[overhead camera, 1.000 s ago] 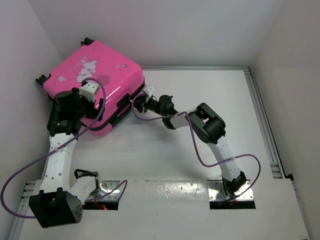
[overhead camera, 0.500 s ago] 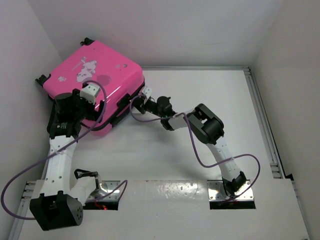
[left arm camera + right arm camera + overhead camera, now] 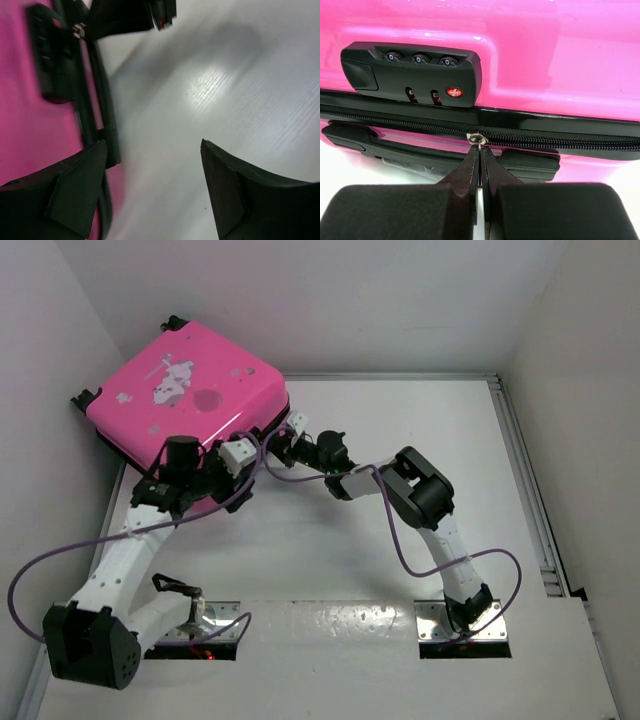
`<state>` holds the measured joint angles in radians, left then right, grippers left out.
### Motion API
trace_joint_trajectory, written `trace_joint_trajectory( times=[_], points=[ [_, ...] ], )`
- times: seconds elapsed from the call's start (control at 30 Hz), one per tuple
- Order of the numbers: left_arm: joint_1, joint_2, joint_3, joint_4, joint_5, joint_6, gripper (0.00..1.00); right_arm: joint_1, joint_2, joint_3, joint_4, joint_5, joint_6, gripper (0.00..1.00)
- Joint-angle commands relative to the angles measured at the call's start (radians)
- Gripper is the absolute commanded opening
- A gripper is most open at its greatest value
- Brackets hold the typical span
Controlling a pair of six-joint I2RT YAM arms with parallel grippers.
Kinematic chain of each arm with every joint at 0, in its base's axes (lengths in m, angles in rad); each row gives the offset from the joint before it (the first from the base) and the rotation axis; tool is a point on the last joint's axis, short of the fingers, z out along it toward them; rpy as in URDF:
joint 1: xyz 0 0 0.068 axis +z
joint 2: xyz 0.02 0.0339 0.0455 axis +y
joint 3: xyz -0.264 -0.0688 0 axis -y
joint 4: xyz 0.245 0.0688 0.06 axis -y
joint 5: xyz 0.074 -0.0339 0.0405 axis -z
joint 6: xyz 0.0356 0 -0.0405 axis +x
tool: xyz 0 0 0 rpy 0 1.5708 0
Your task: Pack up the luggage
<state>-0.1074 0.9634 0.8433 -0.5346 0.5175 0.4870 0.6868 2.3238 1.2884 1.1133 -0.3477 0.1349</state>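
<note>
The luggage [image 3: 185,390] is a bright pink hard-shell suitcase with white decals, lying shut at the table's far left. In the right wrist view its black combination lock [image 3: 415,72] sits above the black zipper [image 3: 555,136]. My right gripper [image 3: 480,150] is shut on the metal zipper pull [image 3: 479,139] below the lock; it also shows in the top view [image 3: 283,445]. My left gripper [image 3: 255,448] is open and empty beside the suitcase's front edge, just left of the right gripper. Its view shows the pink shell [image 3: 20,110] to the left and bare table between its jaws [image 3: 152,150].
White walls close in on the left, back and right. A metal rail [image 3: 525,480] runs along the table's right edge. The suitcase's black carry handle [image 3: 395,146] lies just under the zipper. Purple cables [image 3: 60,565] loop off both arms.
My left arm has swung off the suitcase lid, right and toward the front edge, ending beside the right gripper. The right gripper has stayed at the zipper.
</note>
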Motion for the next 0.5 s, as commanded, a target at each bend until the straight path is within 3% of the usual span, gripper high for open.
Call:
trace_joint_trajectory(
  times=[0.0,0.2,0.3,0.47],
  points=[
    [-0.075,0.057,-0.053,0.126,-0.143,-0.065,0.8,-0.02,-0.064,0.014,0.028,-0.017,-0.001,0.0],
    [-0.198,0.144,-0.13,0.301,-0.368,-0.113,0.74,-0.027,-0.024,0.055,0.01,-0.024,0.008,0.0],
    [-0.221,0.179,-0.154,0.389,-0.5,-0.123,0.74,-0.041,-0.012,0.071,0.007,-0.03,0.005,0.0],
    [-0.221,0.208,-0.193,0.511,-0.586,-0.1,0.74,-0.043,0.0,0.086,-0.003,-0.034,0.011,0.0]
  ],
)
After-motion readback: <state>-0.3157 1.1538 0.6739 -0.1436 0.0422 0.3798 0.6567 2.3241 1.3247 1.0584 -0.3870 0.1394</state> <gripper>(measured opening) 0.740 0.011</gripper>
